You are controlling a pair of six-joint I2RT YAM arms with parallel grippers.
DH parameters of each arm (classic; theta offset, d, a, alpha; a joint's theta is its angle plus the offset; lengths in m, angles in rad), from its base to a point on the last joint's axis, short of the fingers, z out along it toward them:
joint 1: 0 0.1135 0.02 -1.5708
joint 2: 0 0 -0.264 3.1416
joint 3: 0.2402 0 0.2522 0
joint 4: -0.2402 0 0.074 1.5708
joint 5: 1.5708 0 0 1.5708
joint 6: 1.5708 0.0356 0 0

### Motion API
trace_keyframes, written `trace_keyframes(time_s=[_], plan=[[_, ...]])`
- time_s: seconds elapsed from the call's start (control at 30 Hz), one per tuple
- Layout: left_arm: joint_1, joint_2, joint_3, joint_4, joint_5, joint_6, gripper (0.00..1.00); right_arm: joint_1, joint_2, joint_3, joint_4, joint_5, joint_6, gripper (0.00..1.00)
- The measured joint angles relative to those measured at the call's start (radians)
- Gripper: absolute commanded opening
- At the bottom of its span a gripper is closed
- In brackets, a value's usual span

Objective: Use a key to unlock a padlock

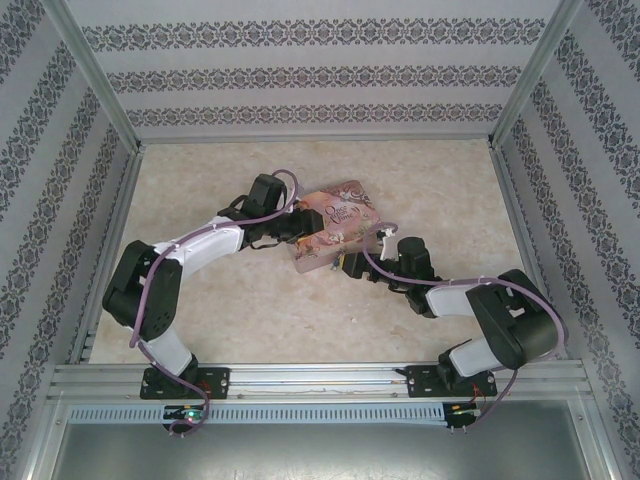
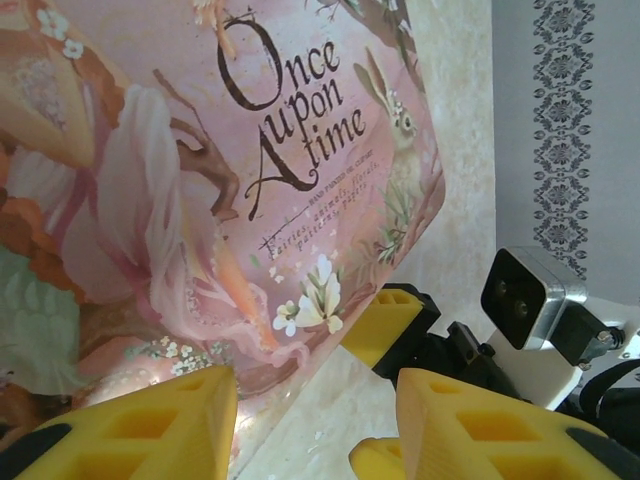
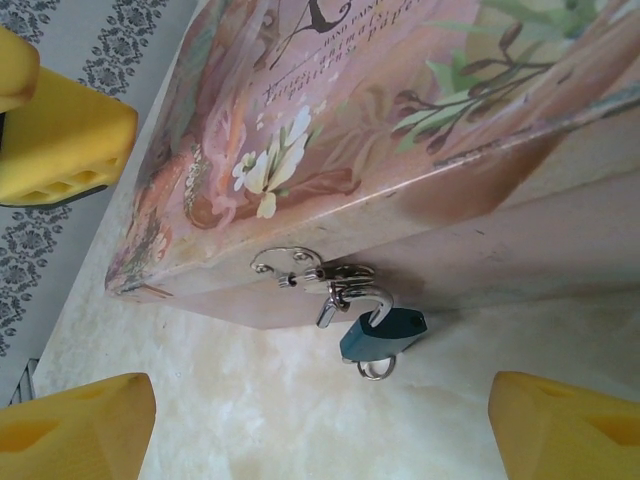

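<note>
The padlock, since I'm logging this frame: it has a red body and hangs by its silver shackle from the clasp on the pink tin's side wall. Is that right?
Not quite: the colour is wrong. The padlock has a teal-blue body, not red, as the right wrist view shows. The rest holds: it hangs by its silver shackle from the clasp on the side wall of the pink tin.

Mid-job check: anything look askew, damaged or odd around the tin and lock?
Nothing broken or spilled. The pink tin sits skewed to the table edges, and the padlock hangs tilted from the front hasp, a small ring at its underside.
</note>
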Motion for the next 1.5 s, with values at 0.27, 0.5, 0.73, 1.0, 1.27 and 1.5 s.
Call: trace_keyframes(time_s=[0.27, 0.5, 0.73, 1.0, 1.27, 1.5], plan=[[0.000, 0.005, -0.011, 0.000, -0.003, 0.014, 0.45, 0.000, 0.055, 0.021, 0.056, -0.009, 0.000, 0.86], [0.000, 0.017, -0.023, 0.000, -0.003, 0.020, 0.45, 0.000, 0.105, 0.053, 0.112, -0.018, 0.002, 0.84], [0.000, 0.017, -0.026, 0.002, -0.003, 0.027, 0.45, 0.000, 0.149, 0.066, 0.143, -0.028, 0.005, 0.84], [0.000, 0.017, -0.032, 0.016, -0.003, 0.030, 0.45, 0.000, 0.192, 0.079, 0.177, -0.056, 0.008, 0.83], [0.000, 0.017, -0.034, 0.019, -0.003, 0.033, 0.45, 0.006, 0.244, 0.100, 0.209, -0.113, 0.010, 0.80], [0.000, 0.017, -0.034, 0.020, -0.006, 0.033, 0.45, 0.006, 0.270, 0.108, 0.227, -0.133, 0.011, 0.76]])
